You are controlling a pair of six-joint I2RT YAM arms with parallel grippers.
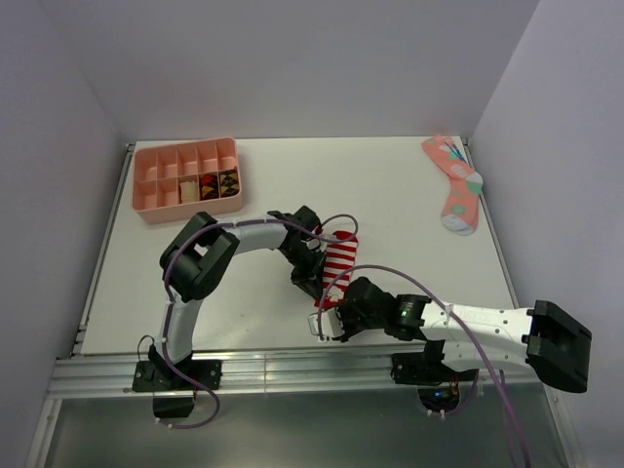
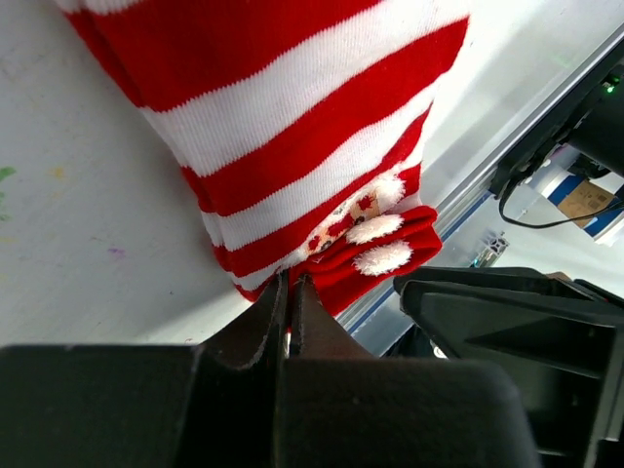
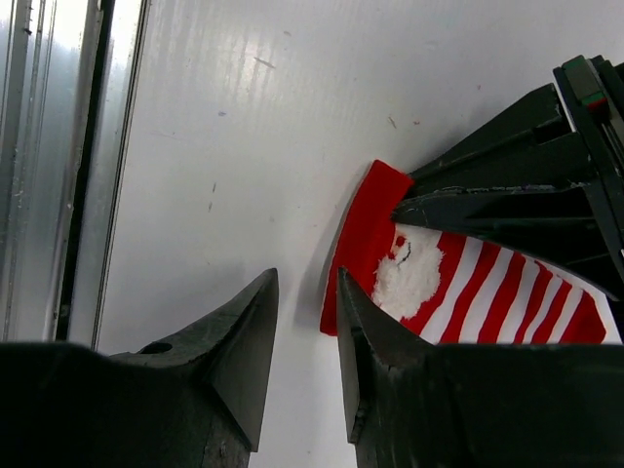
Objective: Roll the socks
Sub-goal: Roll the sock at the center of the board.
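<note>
The right gripper (image 3: 307, 283) hovers low over the white table (image 1: 409, 244), close to the aluminium rail (image 1: 292, 369) at the near edge. Its two black fingers stand a narrow gap apart with only bare table between them. Just at 2 o'clock from its tips lies the red end of the red-and-white striped sock (image 1: 338, 261).

This sock lies flat a little toward 4 o'clock from the table's middle, with its stripes running across it. Its near end is plain red with white fluffy patches and small red dots. The left gripper (image 2: 290, 288) is closed, and its fingertips pinch the red edge of this near end.

A small brown and blue label (image 2: 585, 200) beyond the table edge is too blurred to read.

There is free table at 9 o'clock and at 3 o'clock from the sock. Far off, at the 10 o'clock corner, stands a pink plastic tray with small compartments (image 1: 190, 208). At the 2 o'clock corner lies a pink sock with teal and grey pattern (image 1: 456, 190), close to the right wall.
</note>
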